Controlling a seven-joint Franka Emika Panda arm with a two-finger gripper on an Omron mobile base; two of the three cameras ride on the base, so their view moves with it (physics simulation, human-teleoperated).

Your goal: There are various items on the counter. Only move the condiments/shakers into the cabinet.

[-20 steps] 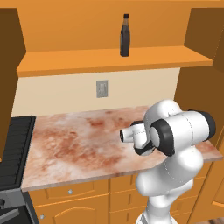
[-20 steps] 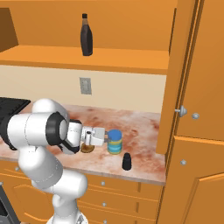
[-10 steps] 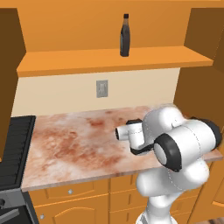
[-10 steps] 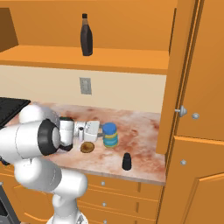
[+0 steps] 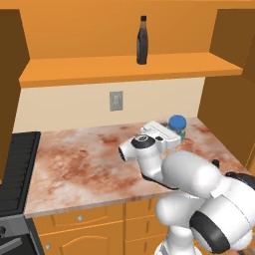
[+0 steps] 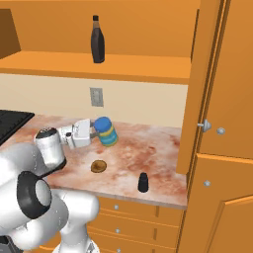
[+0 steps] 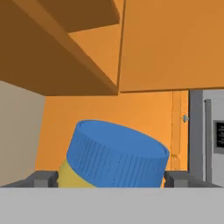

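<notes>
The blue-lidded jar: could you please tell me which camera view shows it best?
The right base view: the blue-lidded jar shows whole, tilted in the gripper. The hand view gives its lid up close, its base cut off; in the left base view the arm partly hides it.

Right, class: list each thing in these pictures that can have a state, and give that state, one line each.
Bottle: upright on the cabinet shelf.
Jar: tilted, lid on, held between the fingers.
Gripper: closed on the jar.
Shaker: upright on the counter, near its front edge.
Pastry: lying flat on the counter.
</notes>
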